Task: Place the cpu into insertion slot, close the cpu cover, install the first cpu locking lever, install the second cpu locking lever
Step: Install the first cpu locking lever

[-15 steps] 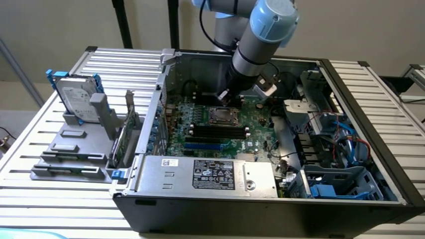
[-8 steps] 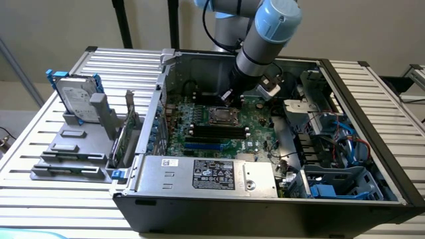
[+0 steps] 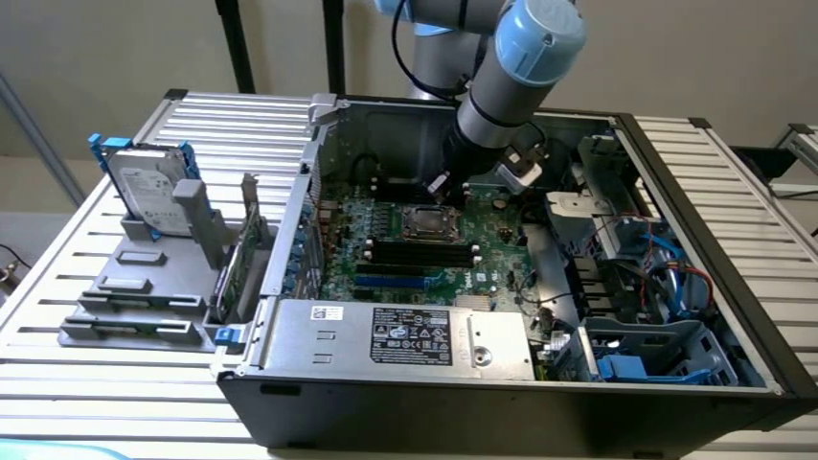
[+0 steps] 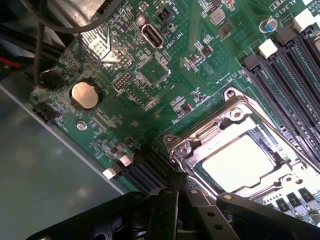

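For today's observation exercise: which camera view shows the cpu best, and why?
The wrist view: the cpu is seen close up, its pale top face framed by the cpu cover. The exterior view shows the cpu as a small, distant square.

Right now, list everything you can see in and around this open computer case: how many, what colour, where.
slatted table: one, silver-grey, under everything
computer case: one, black, open on the table
circuit board: one, green, inside the case
cpu cover: one, silver, down mid-board
cpu: one, silvery-beige, in the cover's window
memory slots: several, black, beside the cover
coin battery: one, silvery, on the board
power supply: one, silver, case's near side
hard drive: one, grey, on the table, exterior view's left of the case
robot arm: one, grey and light blue, reaching into the case
gripper: one, black, shut, beside the cpu cover
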You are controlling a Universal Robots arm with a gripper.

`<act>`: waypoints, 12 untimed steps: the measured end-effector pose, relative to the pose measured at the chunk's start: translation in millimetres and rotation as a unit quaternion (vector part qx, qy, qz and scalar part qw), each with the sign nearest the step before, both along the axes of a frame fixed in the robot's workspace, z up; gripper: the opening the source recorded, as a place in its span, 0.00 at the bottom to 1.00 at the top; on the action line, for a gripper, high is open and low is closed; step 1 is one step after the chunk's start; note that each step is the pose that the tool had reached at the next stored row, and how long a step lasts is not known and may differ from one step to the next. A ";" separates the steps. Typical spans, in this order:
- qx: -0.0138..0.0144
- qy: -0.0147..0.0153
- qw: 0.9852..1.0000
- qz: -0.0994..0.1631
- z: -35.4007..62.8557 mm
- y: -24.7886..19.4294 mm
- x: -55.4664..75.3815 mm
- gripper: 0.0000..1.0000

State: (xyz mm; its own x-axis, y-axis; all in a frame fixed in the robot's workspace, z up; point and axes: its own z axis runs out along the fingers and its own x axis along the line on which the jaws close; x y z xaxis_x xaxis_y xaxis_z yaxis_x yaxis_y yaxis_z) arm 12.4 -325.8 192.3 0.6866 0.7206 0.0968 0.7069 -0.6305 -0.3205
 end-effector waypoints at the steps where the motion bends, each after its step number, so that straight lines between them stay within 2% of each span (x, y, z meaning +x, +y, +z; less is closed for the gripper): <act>1: 0.000 0.000 1.000 0.000 0.1 -0.5 0.2 0.11; 3: 0.000 0.002 1.000 0.001 0.2 -1.2 0.7 0.11; 12: 0.000 0.012 1.000 0.006 3.6 -2.7 3.4 0.11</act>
